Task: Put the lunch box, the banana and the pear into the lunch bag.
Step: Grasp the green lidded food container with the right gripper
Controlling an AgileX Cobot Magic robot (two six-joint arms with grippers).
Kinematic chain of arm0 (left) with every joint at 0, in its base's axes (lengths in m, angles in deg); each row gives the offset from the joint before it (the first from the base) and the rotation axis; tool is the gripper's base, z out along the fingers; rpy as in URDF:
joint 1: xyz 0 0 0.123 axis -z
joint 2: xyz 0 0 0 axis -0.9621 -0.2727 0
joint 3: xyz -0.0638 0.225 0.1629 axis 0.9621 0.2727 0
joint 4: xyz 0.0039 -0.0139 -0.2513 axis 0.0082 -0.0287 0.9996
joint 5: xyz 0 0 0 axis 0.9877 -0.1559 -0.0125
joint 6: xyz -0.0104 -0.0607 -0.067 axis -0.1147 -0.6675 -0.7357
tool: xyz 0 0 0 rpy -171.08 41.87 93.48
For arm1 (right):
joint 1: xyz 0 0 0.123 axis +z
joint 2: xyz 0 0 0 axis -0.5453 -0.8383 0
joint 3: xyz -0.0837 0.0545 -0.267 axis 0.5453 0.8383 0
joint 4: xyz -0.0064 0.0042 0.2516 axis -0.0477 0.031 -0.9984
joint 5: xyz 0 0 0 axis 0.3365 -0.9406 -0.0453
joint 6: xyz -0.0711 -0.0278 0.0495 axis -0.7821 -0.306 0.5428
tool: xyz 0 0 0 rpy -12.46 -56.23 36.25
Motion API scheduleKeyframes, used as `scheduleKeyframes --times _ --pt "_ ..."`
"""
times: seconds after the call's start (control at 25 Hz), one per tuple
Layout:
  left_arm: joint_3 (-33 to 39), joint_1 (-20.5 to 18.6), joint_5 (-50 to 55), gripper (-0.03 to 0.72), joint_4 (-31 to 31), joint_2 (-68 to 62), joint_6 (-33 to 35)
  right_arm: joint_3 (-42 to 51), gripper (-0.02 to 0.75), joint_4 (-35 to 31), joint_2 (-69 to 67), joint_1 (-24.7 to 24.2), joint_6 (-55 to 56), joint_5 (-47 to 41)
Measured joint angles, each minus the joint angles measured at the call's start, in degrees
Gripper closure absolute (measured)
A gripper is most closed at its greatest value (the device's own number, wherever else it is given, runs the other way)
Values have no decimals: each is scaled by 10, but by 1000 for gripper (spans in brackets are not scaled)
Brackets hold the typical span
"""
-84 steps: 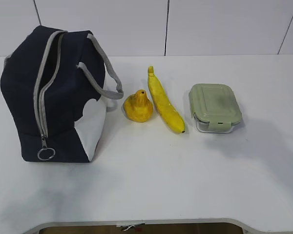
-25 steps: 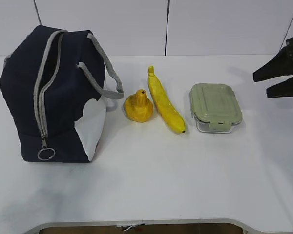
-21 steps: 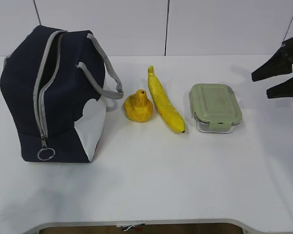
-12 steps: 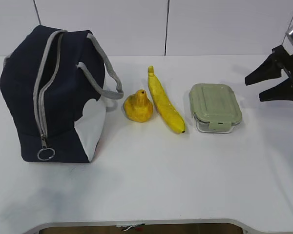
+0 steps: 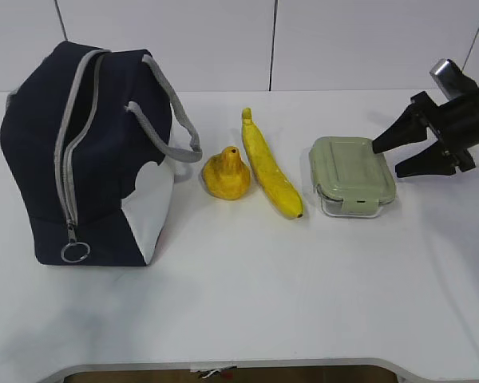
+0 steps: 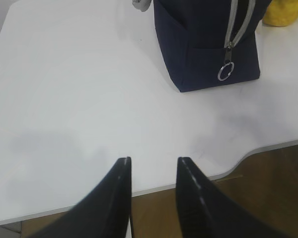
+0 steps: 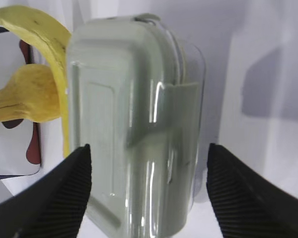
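**Right gripper lined up on the lunch box, nothing packed yet**

The right gripper (image 5: pixel 393 156) hung at the box's 3 o'clock edge, jaws spread wide; in the right wrist view the two fingers (image 7: pixel 59 193) straddled the lunch box (image 5: pixel 351 175) w/ the sage lid between them, and no contact was visible. The left gripper (image 6: pixel 153 168) was parked over the front table edge, jaws apart, holding nothing — the lunch bag (image 5: pixel 88 155) sat ahead of it at roughly 1 o'clock in its own view.

Where the task items lay: lunch box at 3 o'clock from table centre, banana (image 5: pixel 270 166) just beside it toward 9, pear (image 5: pixel 226 175) next, close against the banana and possibly touching it. Bag well apart at far 9 o'clock, upright, zipper (image 5: pixel 70 152) looking undone w/ the ring pull (image 5: pixel 75 252) hanging low on its front side.

Risks, as I judged them:
- Lid is smooth and glossy, so a grip that lands high could slip off it or pop the snap tab (image 5: pixel 358 206) instead of holding the body.
- If the fingers came down uneven, the box could skid toward 9 o'clock and shove the banana into the pear.
- Bag mouth didn't look open enough for the box — dropping it there would prob. tip the soft bag or bounce off.

In the way: the strap handles (image 5: pixel 168 120) arched across the bag's 3 o'clock side, right on the approach path. The table (image 5: pixel 247 295) showed nothing else.
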Motion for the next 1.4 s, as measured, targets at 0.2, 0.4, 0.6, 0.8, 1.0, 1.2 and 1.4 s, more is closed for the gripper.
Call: scheduleKeyframes --times 0.2,0.4,0.6,0.8,1.0,1.2,1.4 --pt "0 0 0 448 0 0 0 -5 165 -1 -13 5 0 0" --pt "0 0 0 448 0 0 0 -22 165 -14 -21 12 0 0" --pt "0 0 0 448 0 0 0 -27 165 -20 -40 15 0 0" --pt "0 0 0 448 0 0 0 -27 165 -20 -46 15 0 0" --pt "0 0 0 448 0 0 0 -27 165 -9 -47 18 0 1" --pt "0 0 0 448 0 0 0 -28 169 -3 -47 21 0 1" --pt "0 0 0 448 0 0 0 -29 255 -4 -47 22 0 0"
